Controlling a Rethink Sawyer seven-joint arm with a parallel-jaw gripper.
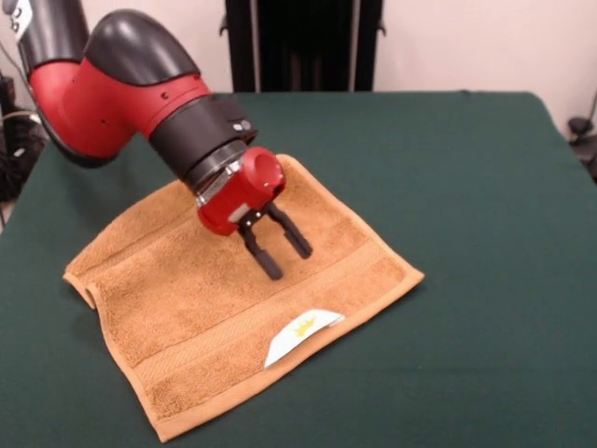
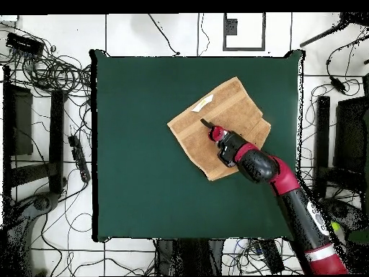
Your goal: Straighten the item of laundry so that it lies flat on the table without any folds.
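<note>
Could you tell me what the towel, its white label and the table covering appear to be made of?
The towel looks like orange-tan terry cloth: nubby looped pile, with flatter woven bands across it. Its white label seems a smooth woven or printed fabric tag, curling slightly, with a yellow mark. The table is covered in matte dark green cloth, probably felt, with no sheen.
</note>
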